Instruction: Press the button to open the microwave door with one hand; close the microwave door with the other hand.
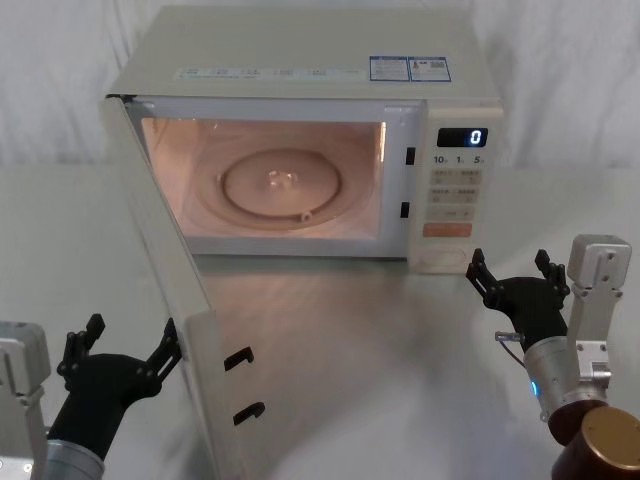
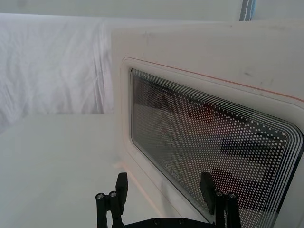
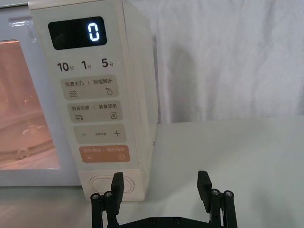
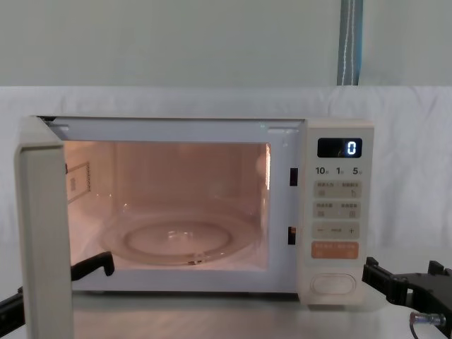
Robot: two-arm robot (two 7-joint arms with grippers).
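The head camera looks forward and down from above at the cream box-shaped microwave (image 1: 300, 140), so its top face and its lit inside both show, with the white counter (image 1: 400, 350) in front. The chest camera sits lower and looks level into the same lit inside and at the narrow cream control panel (image 4: 337, 212). The left wrist camera is very near the wide cream door panel with the dark dotted window (image 2: 209, 142) and faces its outer side, past the black left hand (image 2: 164, 194). The right wrist camera is near the control panel's front, past the black right hand (image 3: 160, 190), sharing the digital display (image 3: 77, 33) with head and chest views.
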